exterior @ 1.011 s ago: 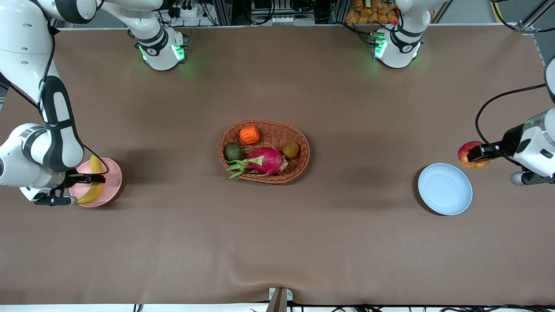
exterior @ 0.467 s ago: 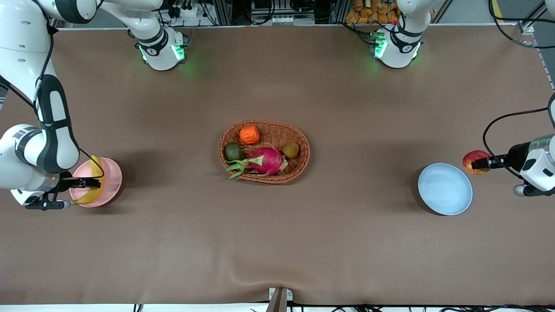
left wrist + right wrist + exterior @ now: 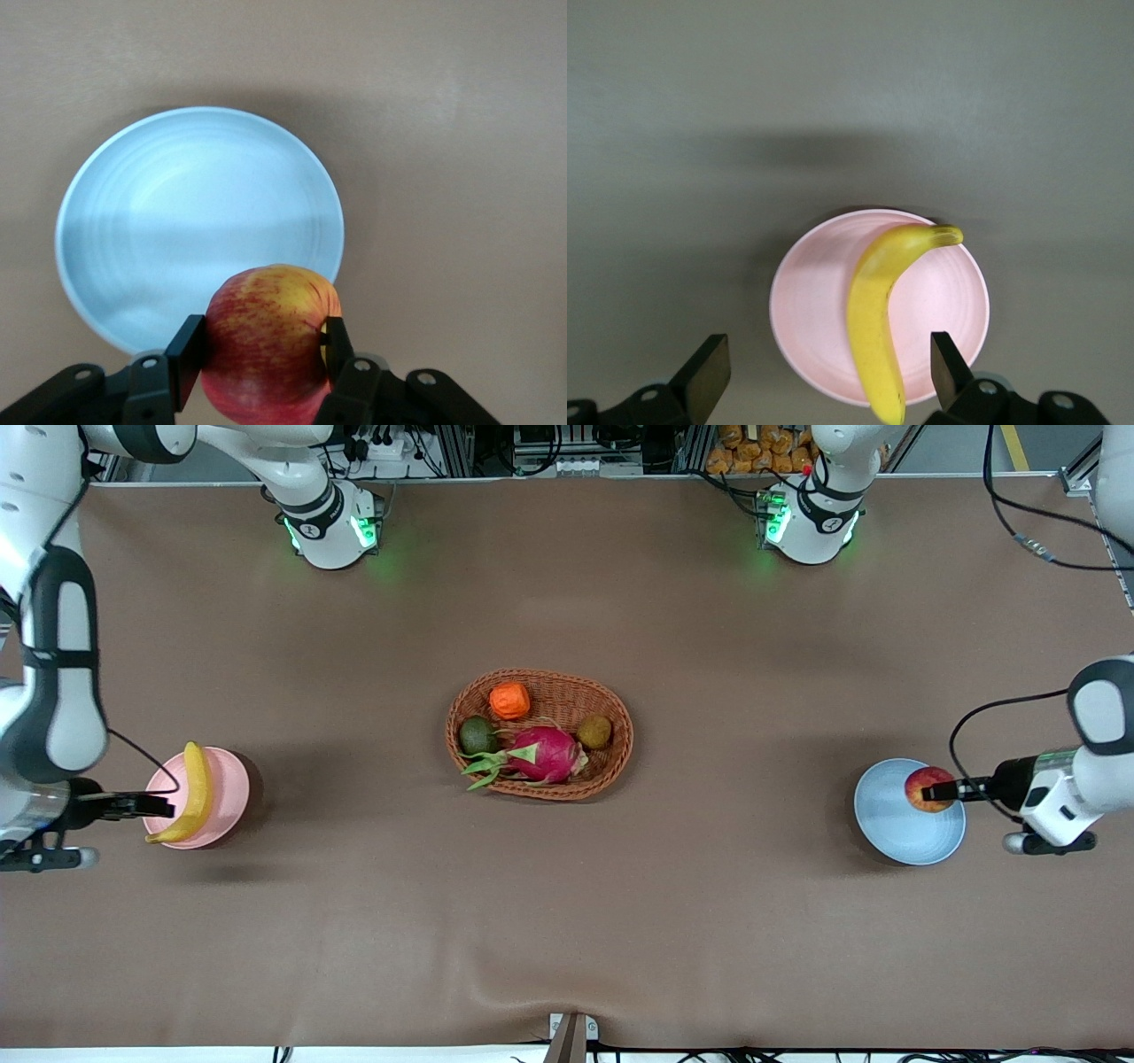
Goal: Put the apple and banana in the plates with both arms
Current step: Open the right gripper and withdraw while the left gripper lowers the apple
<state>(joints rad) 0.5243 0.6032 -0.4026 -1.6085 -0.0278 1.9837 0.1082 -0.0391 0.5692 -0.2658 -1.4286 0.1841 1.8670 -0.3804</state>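
Tablecloth [image 3: 567, 921], brown, is spread bare nearest the front camera. Pale pink plate [image 3: 229, 797] is set toward the right arm's end of the table; the banana [image 3: 188, 795] is laid across it, one tip overhanging the rim, so this half of the task is judged done. Right gripper [image 3: 146, 806] is held just beside the plate, over the cloth; in the right wrist view its fingers [image 3: 709, 376] are spread wide, with nothing held or touched. Pale blue plate [image 3: 895, 828] is set toward the left arm's end and carries nothing resting on it as yet. Apple [image 3: 927, 789] is held over the plate's rim by the left gripper [image 3: 939, 791]; in the left wrist view its fingers [image 3: 188, 352] are pressed against both flanks of the fruit, which is seen above the edge of the plate [image 3: 195, 221]. Remaining work, as judged: the apple is to be brought further over the plate, lowered and released. Wicker basket [image 3: 611, 771], mid-table and farther from the camera than both plates, is filled with a dragon fruit [image 3: 549, 753], an orange ridged fruit [image 3: 509, 701] and two smaller dark fruits, none of which is touched.
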